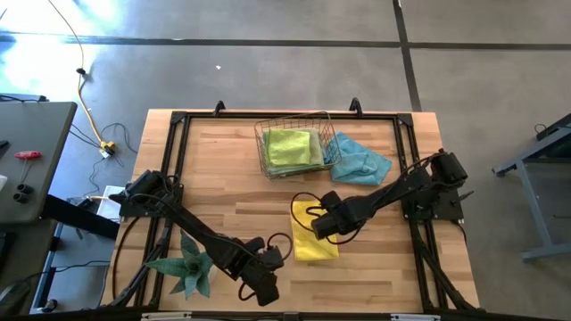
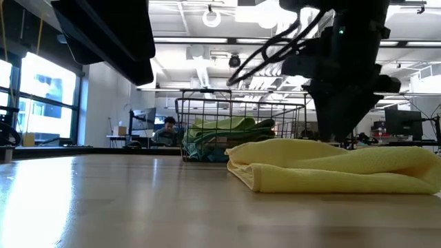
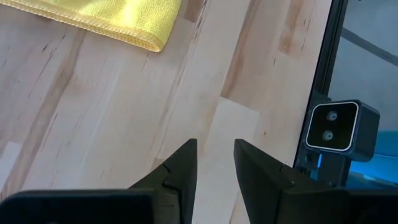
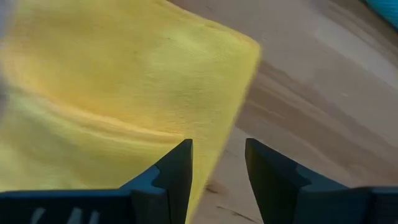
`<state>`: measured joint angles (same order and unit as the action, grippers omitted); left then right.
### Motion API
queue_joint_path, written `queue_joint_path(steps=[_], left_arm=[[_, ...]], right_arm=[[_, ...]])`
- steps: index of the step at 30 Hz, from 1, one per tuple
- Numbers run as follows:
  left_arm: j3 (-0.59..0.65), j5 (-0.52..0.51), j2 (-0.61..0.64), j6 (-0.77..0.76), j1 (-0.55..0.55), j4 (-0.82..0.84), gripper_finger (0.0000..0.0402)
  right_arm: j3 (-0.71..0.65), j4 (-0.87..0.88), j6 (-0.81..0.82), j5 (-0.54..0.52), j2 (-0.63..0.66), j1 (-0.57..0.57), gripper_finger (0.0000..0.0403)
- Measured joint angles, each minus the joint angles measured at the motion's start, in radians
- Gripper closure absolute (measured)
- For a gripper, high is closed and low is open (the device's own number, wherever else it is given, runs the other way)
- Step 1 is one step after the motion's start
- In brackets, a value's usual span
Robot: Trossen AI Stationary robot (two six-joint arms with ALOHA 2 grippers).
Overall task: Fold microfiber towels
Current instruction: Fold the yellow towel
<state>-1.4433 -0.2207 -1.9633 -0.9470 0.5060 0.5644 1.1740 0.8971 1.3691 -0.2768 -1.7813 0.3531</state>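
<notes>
A bright yellow microfiber towel [image 1: 314, 239] lies folded on the wooden table, right of centre; in the low view the yellow towel [image 2: 331, 169] shows as a thick, rumpled stack. My right gripper [image 4: 217, 146] hovers open over the towel's edge [image 4: 239, 93], fingers pointing down, nothing between them; from above, the right gripper [image 1: 318, 229] sits at the towel's far part. My left gripper [image 3: 215, 144] is open over bare wood near the front edge, left of the towel; the left gripper [image 1: 265, 288] holds nothing. A light blue towel [image 1: 359, 159] lies crumpled at the back right.
A copper wire basket [image 1: 294, 147] at the table's back centre holds lime-green towels [image 2: 227, 127]. A spiky green plant [image 1: 187, 263] stands at the front left. A small camera [image 3: 333, 127] is fixed at the front rail. Bare wood lies left of the yellow towel.
</notes>
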Motion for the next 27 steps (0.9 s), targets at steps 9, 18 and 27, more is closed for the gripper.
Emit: queue_joint_path(steps=[9,18,27], left_arm=[[0.0,0.0,0.0,0.008,0.0,0.001,0.0305],[0.0,0.004,0.0,0.007,0.002,0.015,0.0305],[0.0,0.003,0.0,-0.003,0.014,0.015,0.0305]], right_arm=[[0.001,-0.084,-0.028,-0.001,-0.021,0.003,0.0264],[0.001,-0.351,-0.194,0.159,-0.028,0.017,0.0264],[0.001,-0.549,-0.271,0.358,-0.028,0.061,0.0264]])
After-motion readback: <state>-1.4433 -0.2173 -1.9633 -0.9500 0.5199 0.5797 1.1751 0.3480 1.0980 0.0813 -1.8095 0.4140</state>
